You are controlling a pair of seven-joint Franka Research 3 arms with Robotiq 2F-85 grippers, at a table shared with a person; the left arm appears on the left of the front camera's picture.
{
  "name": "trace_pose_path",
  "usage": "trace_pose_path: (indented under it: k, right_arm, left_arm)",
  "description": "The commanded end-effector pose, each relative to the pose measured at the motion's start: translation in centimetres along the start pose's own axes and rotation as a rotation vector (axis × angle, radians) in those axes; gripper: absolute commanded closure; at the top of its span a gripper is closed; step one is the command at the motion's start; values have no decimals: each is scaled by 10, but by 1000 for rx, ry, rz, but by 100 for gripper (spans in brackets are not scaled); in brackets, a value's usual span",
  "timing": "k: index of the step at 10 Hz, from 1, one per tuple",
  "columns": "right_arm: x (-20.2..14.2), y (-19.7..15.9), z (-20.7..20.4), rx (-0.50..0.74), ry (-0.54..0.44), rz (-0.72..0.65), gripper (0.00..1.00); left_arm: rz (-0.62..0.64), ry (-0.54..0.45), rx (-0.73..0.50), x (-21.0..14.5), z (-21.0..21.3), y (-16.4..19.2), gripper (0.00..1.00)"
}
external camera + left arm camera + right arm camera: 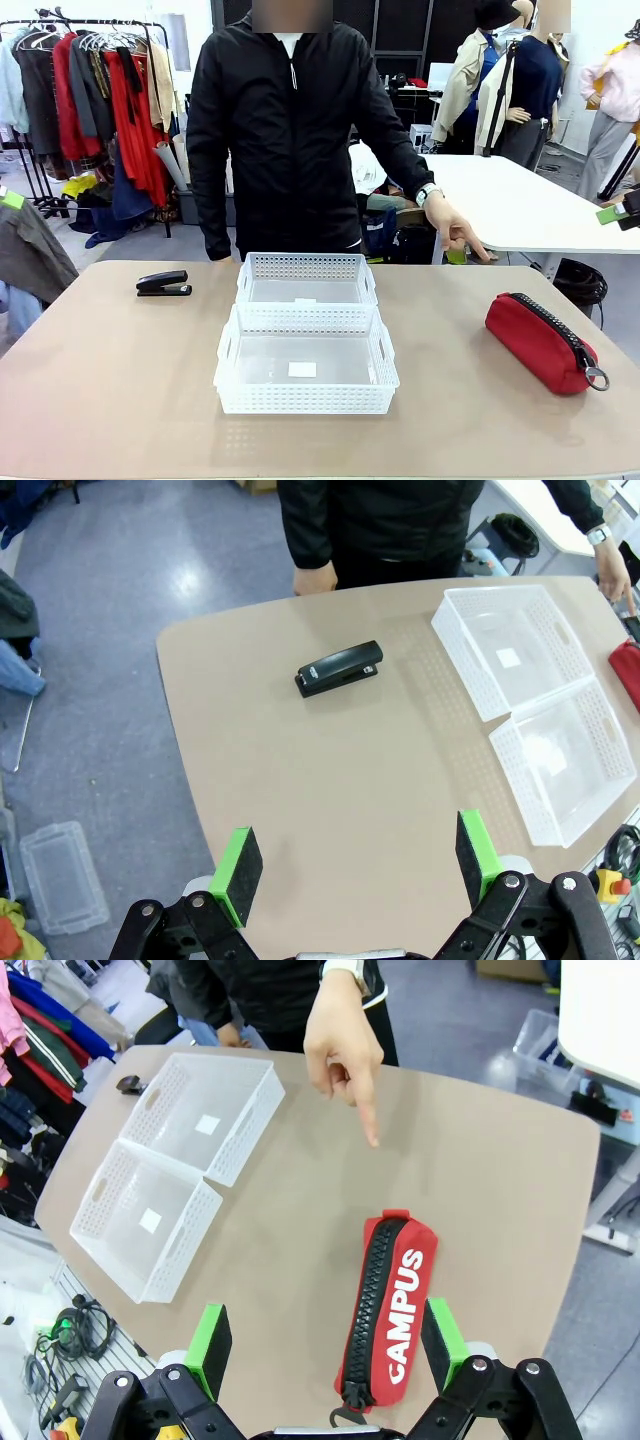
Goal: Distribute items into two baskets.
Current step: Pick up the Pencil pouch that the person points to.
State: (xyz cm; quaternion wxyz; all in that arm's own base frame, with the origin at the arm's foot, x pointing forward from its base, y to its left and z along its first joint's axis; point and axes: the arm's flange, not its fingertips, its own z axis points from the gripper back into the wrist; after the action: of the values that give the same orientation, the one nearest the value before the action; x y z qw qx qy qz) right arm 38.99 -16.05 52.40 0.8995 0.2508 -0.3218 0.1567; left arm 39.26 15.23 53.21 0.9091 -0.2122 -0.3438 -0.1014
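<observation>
- Frame left: small black desk stapler (163,284) on the tan surface (90,400); your left hand (357,862) spread wide, gripping nothing.
- Frame centre: two white perforated plastic baskets (305,398) touching end to end.
- Frame right: red fabric zip pouch (540,342) under your right hand (326,1338), also spread wide, gripping nothing.

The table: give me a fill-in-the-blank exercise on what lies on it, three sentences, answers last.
In the front view, the black stapler lies to the ____ of the far basket.
The white print on the red pouch reads ____.
The person's hand points one ____ down at the table.
Missing words: left; CAMPUS; finger.
</observation>
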Motion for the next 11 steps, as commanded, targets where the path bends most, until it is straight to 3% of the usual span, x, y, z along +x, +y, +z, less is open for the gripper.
trace_pose_path:
  k: [1,11]
  right_arm:
    - [1,0,0,4,-2,6,0]
    - [1,0,0,4,-2,6,0]
  left_arm:
    - [1,-1,-2,0,0,1,0]
    - [1,-1,-2,0,0,1,0]
